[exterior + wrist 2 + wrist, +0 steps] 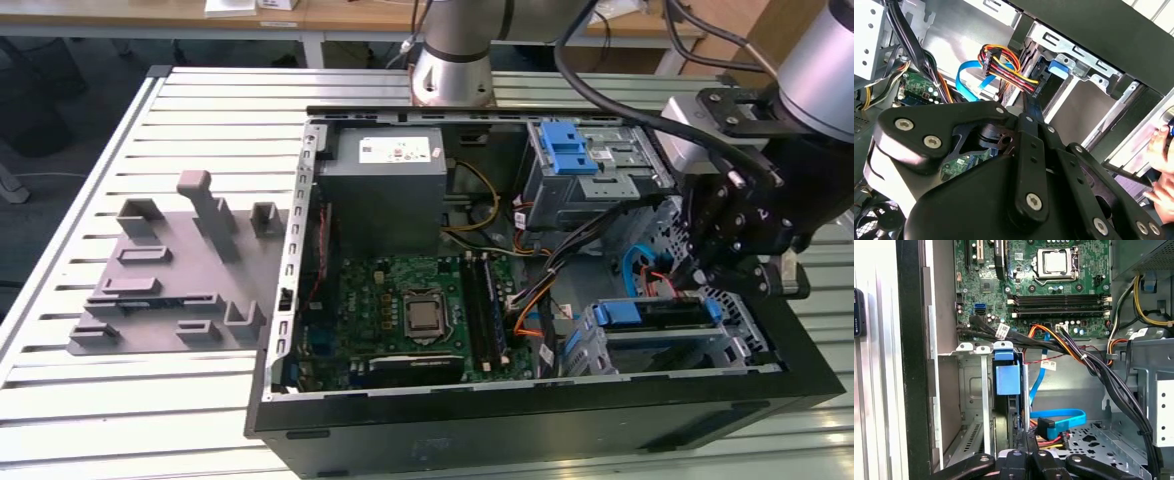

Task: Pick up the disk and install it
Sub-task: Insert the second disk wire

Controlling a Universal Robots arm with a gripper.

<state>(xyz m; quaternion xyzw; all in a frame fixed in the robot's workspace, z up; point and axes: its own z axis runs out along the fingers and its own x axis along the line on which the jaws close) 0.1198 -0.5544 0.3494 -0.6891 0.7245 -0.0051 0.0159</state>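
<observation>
The disk (654, 313) stands on edge in the lower drive bay at the open computer case's (534, 400) front corner, on the exterior view's right. Its blue plastic rail (1006, 377) faces the first wrist view, with the dark body (1013, 415) below it. My gripper (707, 285) hangs just over that bay. Its fingers (1027, 452) are drawn together and sit right beside the disk's end. I cannot tell whether they touch it. In the second wrist view the thin fingertips (1031, 107) reach next to a multicoloured power connector (1006, 70).
A grey power supply box (387, 175) and a silver cage with a blue latch (574, 150) fill the case's rear. The motherboard (414, 305) lies between. Blue and orange cables (1059, 417) run close to my fingers. A grey fixture plate (174, 270) lies beside the case. A person's hand (1160, 150) is outside it.
</observation>
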